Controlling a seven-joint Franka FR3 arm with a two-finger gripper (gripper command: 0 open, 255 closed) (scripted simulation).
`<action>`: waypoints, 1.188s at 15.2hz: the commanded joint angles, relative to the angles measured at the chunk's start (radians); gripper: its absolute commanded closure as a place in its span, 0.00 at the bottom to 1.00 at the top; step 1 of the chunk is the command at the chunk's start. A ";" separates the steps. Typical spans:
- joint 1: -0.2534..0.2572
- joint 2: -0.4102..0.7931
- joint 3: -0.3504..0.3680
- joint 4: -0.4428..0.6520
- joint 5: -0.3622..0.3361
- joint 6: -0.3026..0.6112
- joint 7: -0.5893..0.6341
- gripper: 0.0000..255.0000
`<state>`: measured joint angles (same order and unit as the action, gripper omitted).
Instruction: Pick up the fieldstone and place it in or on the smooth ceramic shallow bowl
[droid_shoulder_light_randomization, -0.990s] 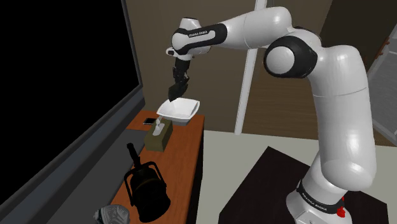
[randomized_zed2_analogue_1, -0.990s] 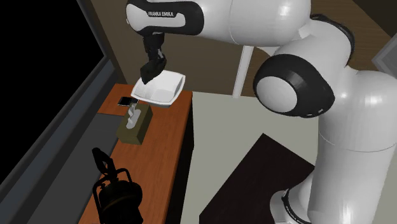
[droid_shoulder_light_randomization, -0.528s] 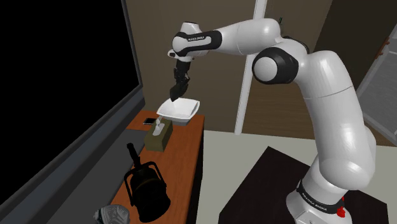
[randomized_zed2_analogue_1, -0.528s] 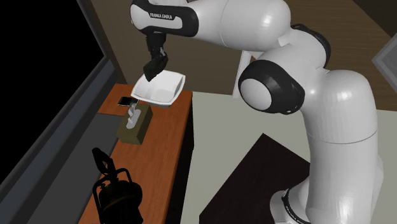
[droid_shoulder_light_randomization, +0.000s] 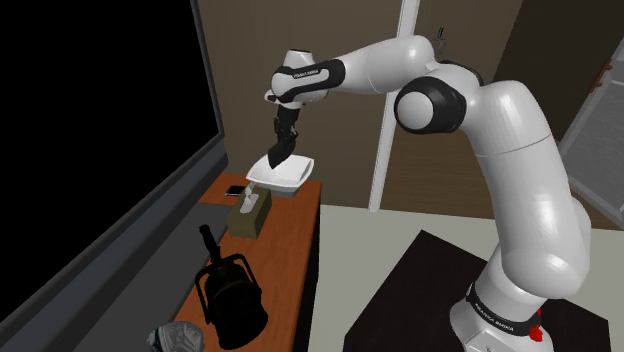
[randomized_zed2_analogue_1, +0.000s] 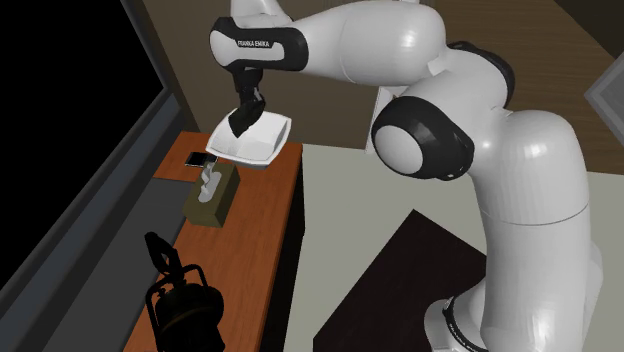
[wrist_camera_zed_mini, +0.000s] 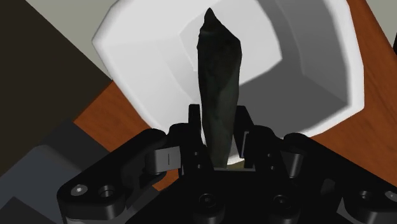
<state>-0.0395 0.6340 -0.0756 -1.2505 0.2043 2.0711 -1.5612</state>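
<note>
The gripper (wrist_camera_zed_mini: 218, 132) is clamped on the fieldstone (wrist_camera_zed_mini: 218, 89), a dark, long, pointed stone. Its two black fingers (wrist_camera_zed_mini: 247, 130) press against the stone's sides, and the stone's tip sticks out well beyond them. In the wrist view the stone juts out over the hollow of the white shallow bowl (wrist_camera_zed_mini: 127, 57), its point over the inside of the bowl. Whether the tip touches the bowl's floor cannot be told.

In the shoulder view the gripper (droid_shoulder_light_randomization: 277, 158) hangs from the arm, pointing down at the near left edge of the bowl (droid_shoulder_light_randomization: 290, 176). The bowl sits at the far end of the brown table (droid_shoulder_light_randomization: 295, 240). The second exterior view likewise has the gripper (randomized_zed2_analogue_1: 237, 124) low over the bowl (randomized_zed2_analogue_1: 262, 146), toward its left side.

Nearer along the table stands an olive tissue box (droid_shoulder_light_randomization: 249, 213) with a white tissue poking up. A small dark flat thing (droid_shoulder_light_randomization: 235, 190) lies just left of the bowl. At the table's near end is a black lantern-like object (droid_shoulder_light_randomization: 228, 290). A black area lies to the table's left.
</note>
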 joint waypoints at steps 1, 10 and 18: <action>0.000 0.003 0.001 -0.026 0.003 0.029 -0.006 1.00; 0.000 0.015 0.003 -0.055 0.007 0.070 -0.013 1.00; 0.000 0.015 0.003 -0.055 0.007 0.070 -0.013 0.00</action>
<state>-0.0394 0.6491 -0.0725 -1.3051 0.2112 2.1408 -1.5743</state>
